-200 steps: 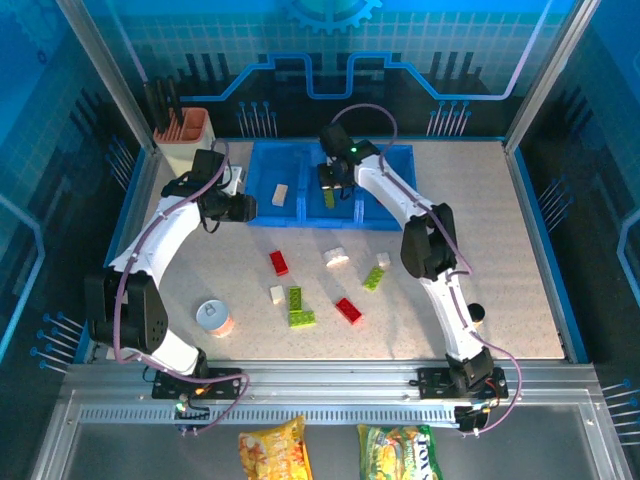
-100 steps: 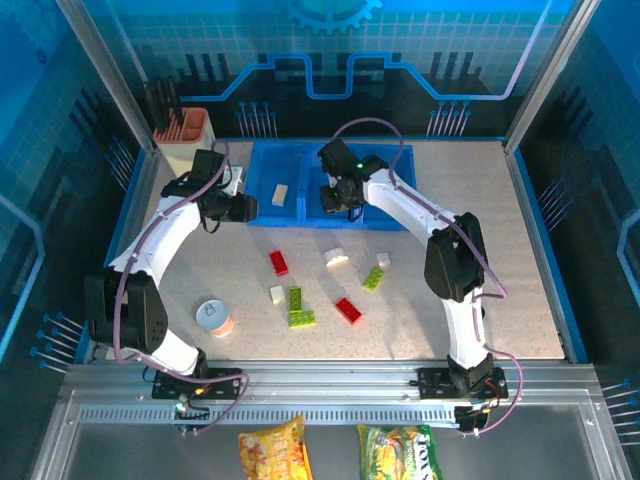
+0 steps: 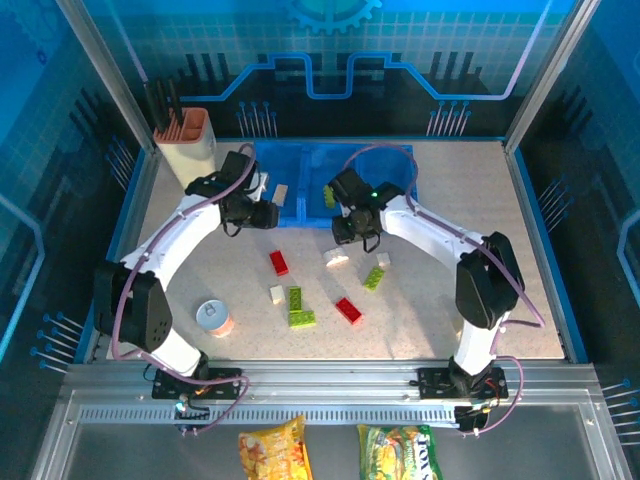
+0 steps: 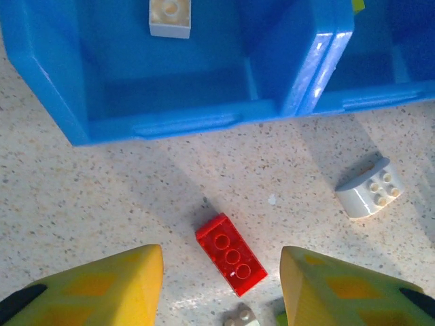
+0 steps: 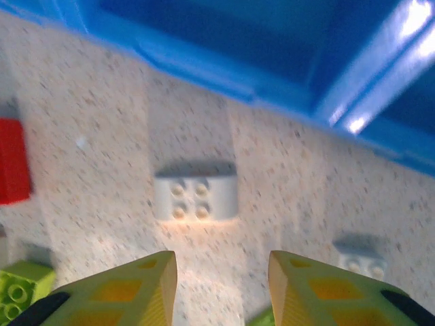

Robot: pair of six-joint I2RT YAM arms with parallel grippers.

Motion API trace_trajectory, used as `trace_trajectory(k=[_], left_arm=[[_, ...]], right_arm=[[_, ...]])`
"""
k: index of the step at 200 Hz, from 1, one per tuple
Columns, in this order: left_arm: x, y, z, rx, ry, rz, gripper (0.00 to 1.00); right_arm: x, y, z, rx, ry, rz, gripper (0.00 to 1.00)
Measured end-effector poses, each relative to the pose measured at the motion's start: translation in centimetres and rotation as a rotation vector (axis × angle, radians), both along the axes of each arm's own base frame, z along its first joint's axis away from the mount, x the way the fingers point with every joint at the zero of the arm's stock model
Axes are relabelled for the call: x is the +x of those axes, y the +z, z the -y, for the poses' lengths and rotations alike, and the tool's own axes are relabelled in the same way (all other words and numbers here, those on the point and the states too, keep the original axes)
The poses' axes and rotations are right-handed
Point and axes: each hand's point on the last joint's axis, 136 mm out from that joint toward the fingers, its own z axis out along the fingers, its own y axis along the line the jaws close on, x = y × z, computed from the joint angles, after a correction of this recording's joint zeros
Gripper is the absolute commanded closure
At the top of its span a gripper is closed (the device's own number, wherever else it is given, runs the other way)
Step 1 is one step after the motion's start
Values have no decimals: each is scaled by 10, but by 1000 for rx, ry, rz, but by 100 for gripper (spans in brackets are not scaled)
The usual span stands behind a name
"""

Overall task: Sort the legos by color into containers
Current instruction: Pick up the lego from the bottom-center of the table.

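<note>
The blue containers point(image 3: 395, 180) stand at the back of the table. A white lego point(image 3: 280, 193) lies in the left bin and a green one point(image 3: 328, 197) in the middle bin. My left gripper point(image 3: 262, 213) hangs open just in front of the tray point(image 4: 177, 122), over a red brick point(image 4: 231, 255) that lies on the table between its fingers point(image 4: 102, 285). My right gripper point(image 3: 350, 228) is open and empty above a white brick point(image 5: 196, 197). More legos lie loose: red point(image 3: 348, 310), green point(image 3: 295, 298) and white point(image 3: 277, 294).
A round can with an orange label point(image 3: 214, 318) stands at the front left. A beige utensil holder point(image 3: 188, 140) is at the back left corner. Two snack bags point(image 3: 272, 450) lie beyond the near rail. A curved white brick point(image 4: 369, 190) lies right of the red one.
My right gripper has come out of the middle bin toward the front, leaving the green brick there. My left gripper has moved right and forward to above the red brick.
</note>
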Motion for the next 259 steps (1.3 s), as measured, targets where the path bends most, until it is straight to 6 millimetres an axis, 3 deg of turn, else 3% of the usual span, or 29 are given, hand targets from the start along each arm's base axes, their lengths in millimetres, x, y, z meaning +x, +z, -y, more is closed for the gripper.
trace_trajectory(k=[29,66,95,143,183,259], left_arm=[[-7,-8,8,-19,29,-30,50],[-28,-39,11,-29,71,-109,50],[-42,-53,10,-55,100,-135,49],[-48,-49,11,-103,114,-96,49],[-51,-50,11,-118,126,-89,49],[-50,-49,12,-122,125,-86,49]], right_arm=[[-20,-16,17,-38,-10,-39,58],[-45,-29,28,-61,2,-75,55],[-77,-31,10,-66,113,-82,54],[-123,-40,-17,-103,288,-108,49],[-136,-58,-23,-150,347,-142,46],[-157,-96,-8,-249,374,-231,50]])
